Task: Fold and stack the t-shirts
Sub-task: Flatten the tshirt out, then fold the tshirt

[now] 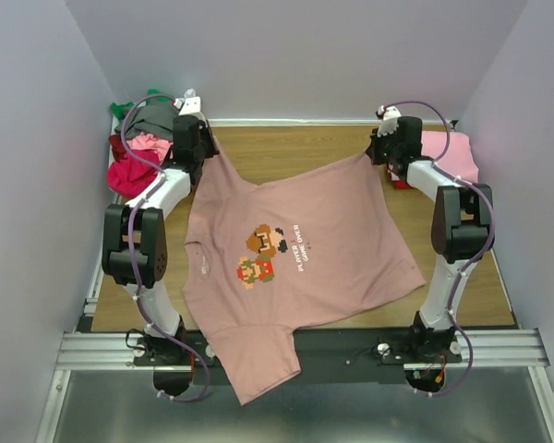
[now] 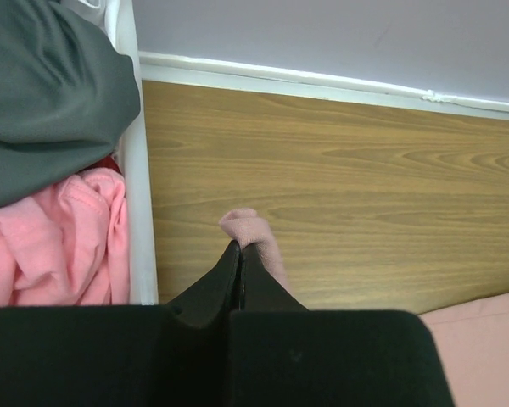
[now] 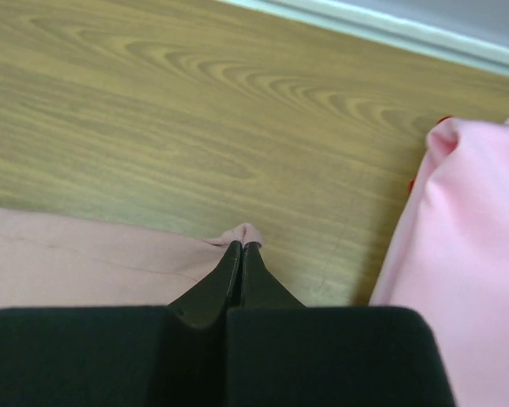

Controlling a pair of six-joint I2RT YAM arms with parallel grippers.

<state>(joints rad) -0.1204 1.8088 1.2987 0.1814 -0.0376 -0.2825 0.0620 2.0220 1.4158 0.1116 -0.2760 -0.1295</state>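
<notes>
We have the left gripper [image 2: 240,248] and right gripper [image 3: 242,248] clamped shut on far corners of the dusty-pink t-shirt [image 1: 295,249], its held edge running crosswise near the table's [image 1: 295,148] far side, body draping nearward.

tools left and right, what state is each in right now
left tool: closed, pinching an edge of the dusty-pink t-shirt
right tool: closed, pinching another edge of the same shirt
</notes>
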